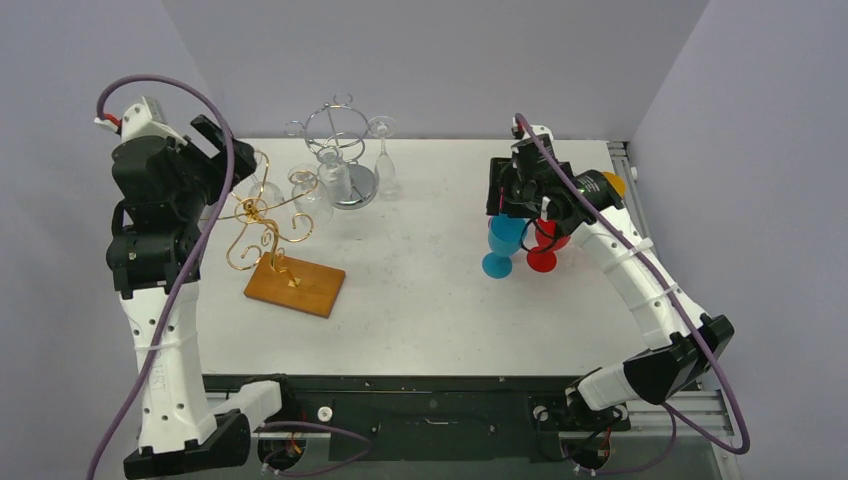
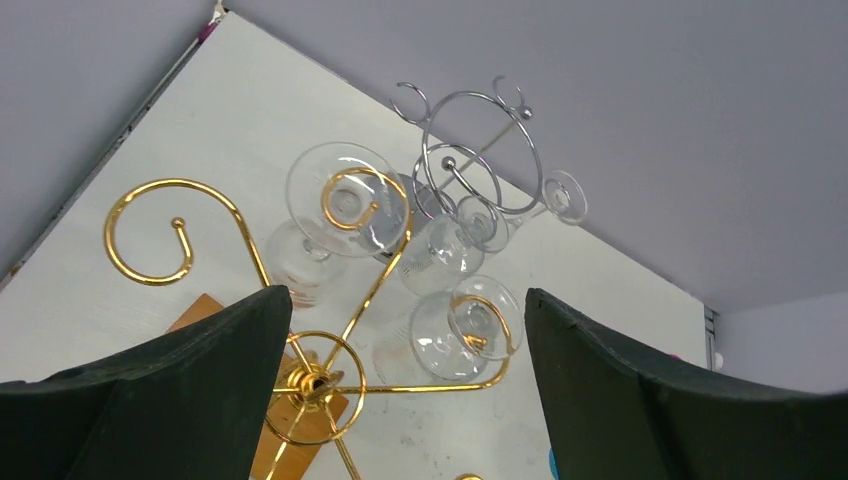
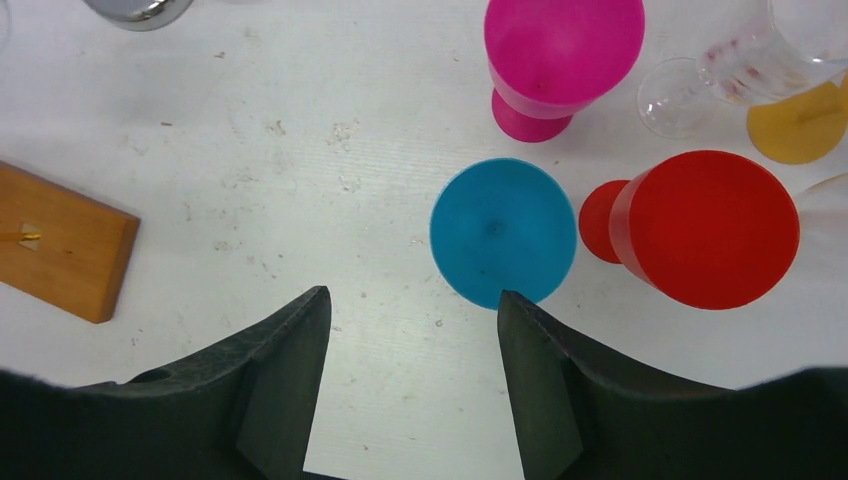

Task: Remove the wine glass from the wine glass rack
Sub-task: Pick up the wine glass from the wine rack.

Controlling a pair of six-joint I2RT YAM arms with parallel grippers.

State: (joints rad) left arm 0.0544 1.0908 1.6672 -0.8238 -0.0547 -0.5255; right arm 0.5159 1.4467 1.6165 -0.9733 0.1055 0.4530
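White table (image 1: 430, 300): one gold rack (image 1: 262, 215) holding two wine glasses (image 2: 345, 200), one silver rack (image 1: 340, 130), four colored goblets (image 3: 503, 232); left gripper (image 2: 408, 380) and right gripper (image 3: 413, 380) spread, empty.

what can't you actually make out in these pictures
1. Pink plastic goblet: hidden under the right arm in the top view; only the right wrist view shows it.
2. Yellow plastic item: cut off by the right wrist view's edge, a sliver behind that arm from above; its shape is unclear.
3. Wooden base of the gold wire rack: mostly behind a finger of the left gripper in the left wrist view.
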